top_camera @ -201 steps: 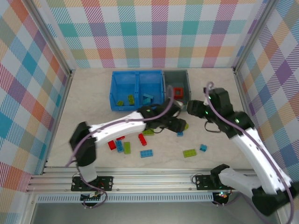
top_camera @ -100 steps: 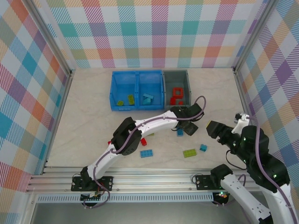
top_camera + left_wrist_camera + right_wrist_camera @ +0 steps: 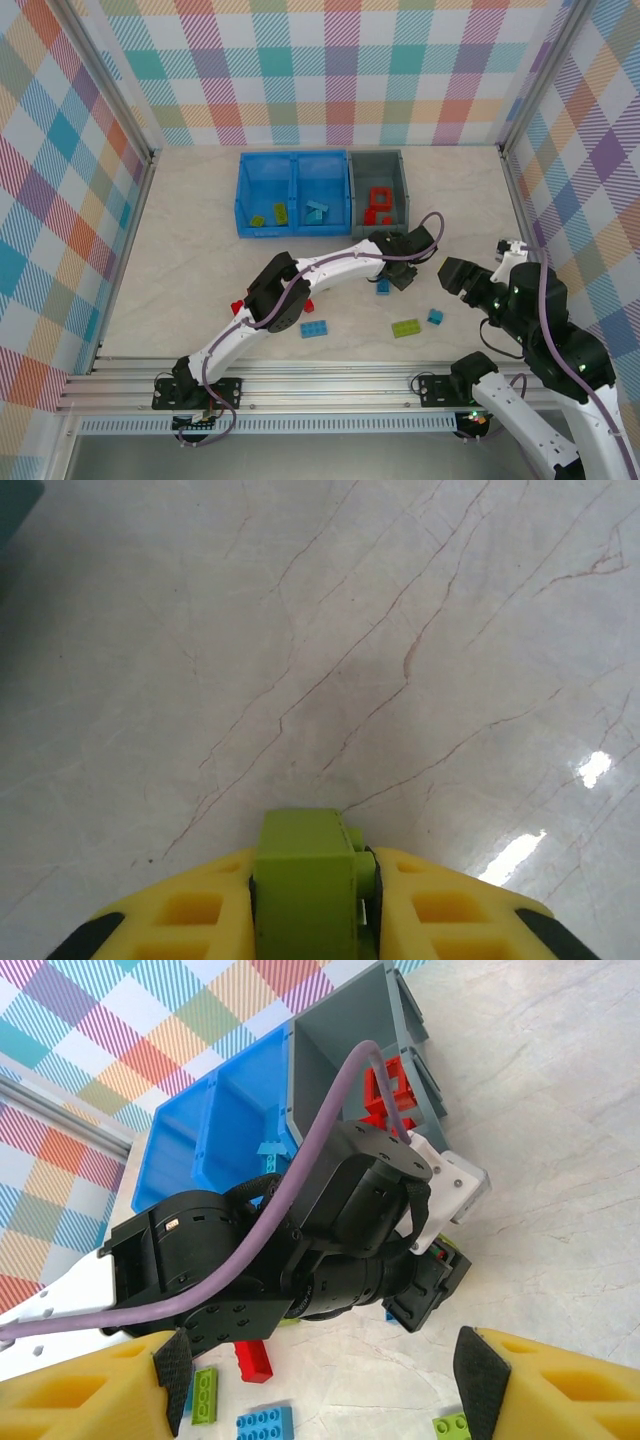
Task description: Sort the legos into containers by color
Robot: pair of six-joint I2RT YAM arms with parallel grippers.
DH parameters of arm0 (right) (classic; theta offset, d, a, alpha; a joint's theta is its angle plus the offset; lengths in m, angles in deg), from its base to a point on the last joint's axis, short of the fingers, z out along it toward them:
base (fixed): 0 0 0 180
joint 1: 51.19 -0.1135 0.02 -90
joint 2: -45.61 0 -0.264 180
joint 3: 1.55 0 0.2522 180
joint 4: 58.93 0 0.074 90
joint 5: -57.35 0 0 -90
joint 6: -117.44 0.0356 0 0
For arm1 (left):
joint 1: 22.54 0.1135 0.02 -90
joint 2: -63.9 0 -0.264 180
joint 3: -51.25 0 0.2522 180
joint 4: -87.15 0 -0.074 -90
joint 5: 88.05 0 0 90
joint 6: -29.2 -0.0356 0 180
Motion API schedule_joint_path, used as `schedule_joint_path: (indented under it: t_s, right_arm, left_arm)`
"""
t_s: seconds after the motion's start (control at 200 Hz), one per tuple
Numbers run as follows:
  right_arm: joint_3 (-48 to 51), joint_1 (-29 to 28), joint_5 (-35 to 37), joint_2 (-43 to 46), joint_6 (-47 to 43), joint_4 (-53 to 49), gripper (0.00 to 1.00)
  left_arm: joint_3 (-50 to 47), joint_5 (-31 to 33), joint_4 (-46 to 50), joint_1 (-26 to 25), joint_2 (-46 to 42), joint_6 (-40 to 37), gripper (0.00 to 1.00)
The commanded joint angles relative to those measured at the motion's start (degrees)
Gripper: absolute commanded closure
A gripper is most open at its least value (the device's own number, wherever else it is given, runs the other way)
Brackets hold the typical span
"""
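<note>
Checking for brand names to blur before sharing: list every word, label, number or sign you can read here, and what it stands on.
None can be read. The blue bin, the grey bin, the lime green brick in the left gripper and the plaid walls bear no legible words or numbers; any fine print on the arms is too small to tell.

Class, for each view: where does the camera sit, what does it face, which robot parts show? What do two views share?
Top external: above and behind, looking down on the table; left arm and right arm show.
Left wrist: on the left gripper, facing the table; its fingers clamp a green brick.
Right wrist: behind the open right gripper, facing the left arm.
Shared: top and right wrist show the grey bin.
</note>
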Motion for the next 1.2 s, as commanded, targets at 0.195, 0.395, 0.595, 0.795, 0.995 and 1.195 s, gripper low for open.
schedule_joint_path:
  t_s: [0.195, 0.395, 0.595, 0.795, 0.995, 1.195]
  right_arm:
    - [-0.7, 0.0, -6.0, -4.1, -3.9, 3.4, 0.3]
    - [0.2, 0.0, -15.7, -10.1, -8.1, 9.0, 0.31]
    - [0.9, -5.1, -20.5, -19.7, -10.6, 15.3, 0.33]
    - [-1.1, -22.2, -10.4, -30.0, -11.7, 23.3, 0.32]
    - [-2.2, -33.1, -1.8, -39.3, -12.5, 35.5, 0.33]
    - [-1.3, -36.4, 1.8, -44.2, -12.0, 46.9, 0.32]
  left_arm:
    - [-9.6, 4.1, -2.7, 0.7, -18.4, 5.4, 0.77]
    - [-25.1, 6.7, -0.9, 7.7, -37.6, 11.6, 0.76]
    - [-38.2, 6.1, 1.3, 21.9, -48.1, 12.2, 0.75]
    - [-37.2, 3.0, -1.4, 34.0, -43.0, 11.4, 0.75]
    - [-28.7, 6.2, 0.2, 38.4, -31.8, 12.2, 0.76]
    - [-25.7, 5.8, -0.1, 40.8, -25.6, 13.7, 0.76]
